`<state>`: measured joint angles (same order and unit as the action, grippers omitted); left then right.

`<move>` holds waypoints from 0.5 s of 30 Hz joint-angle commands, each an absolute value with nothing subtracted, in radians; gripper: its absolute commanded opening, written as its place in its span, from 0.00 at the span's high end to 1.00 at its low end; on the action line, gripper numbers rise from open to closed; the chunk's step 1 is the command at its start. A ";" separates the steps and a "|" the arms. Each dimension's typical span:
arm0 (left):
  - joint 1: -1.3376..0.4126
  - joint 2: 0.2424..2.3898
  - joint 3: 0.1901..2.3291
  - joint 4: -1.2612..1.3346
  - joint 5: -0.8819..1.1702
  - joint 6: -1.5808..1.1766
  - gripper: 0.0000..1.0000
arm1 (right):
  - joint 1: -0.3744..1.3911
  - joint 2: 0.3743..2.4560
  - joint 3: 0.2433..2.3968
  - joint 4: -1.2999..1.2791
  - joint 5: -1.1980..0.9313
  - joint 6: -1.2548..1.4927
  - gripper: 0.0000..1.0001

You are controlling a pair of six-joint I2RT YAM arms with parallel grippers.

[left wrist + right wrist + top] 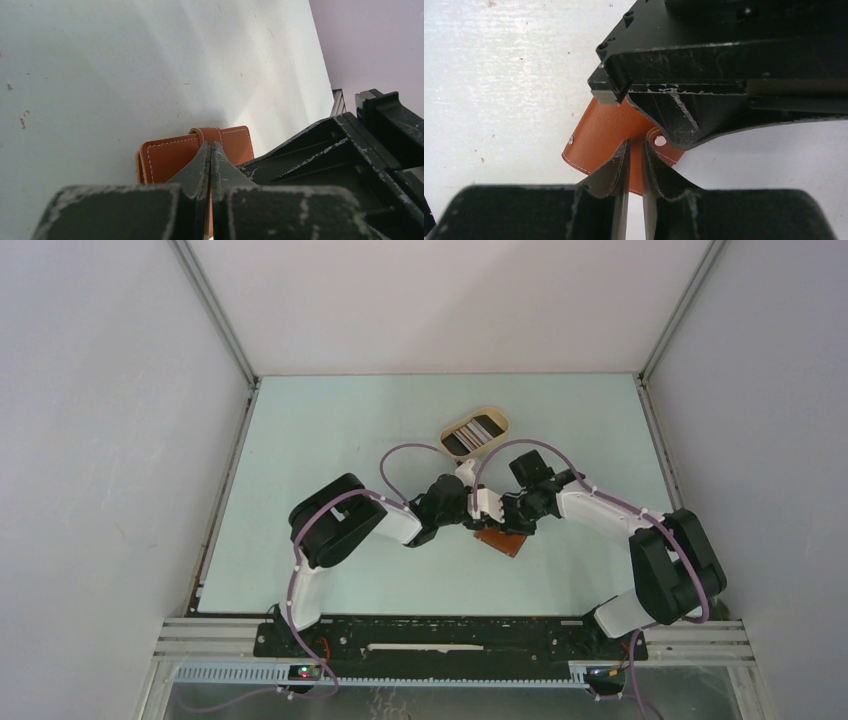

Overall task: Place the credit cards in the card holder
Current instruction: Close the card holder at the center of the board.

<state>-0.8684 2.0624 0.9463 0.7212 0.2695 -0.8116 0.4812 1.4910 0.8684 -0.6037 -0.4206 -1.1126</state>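
Left hand (210, 145) has its fingers pressed flat together, tips down at the strap of the card holder (170, 157), with nothing visibly held. Right hand (635, 143) stands a narrow slit apart over the leather edge; I cannot tell whether it grips. Both meet mid-worktop (330, 440), where the card holder lies folded. The credit cards (478, 432) sit in a beige tray (490, 409) just beyond.
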 commanded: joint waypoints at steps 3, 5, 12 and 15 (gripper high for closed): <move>-0.868 2.070 0.919 0.588 0.255 -0.758 1.00 | 0.495 1.509 0.867 -0.574 -0.382 -1.106 0.79; -0.869 2.070 0.919 0.588 0.256 -0.758 1.00 | 0.497 1.511 0.867 -0.570 -0.371 -1.104 0.80; -0.868 2.069 0.912 0.592 0.258 -0.759 1.00 | 0.495 1.494 0.857 -0.553 -0.358 -1.099 0.80; -0.869 2.068 0.908 0.592 0.256 -0.761 1.00 | 0.490 1.485 0.857 -0.557 -0.379 -1.095 0.78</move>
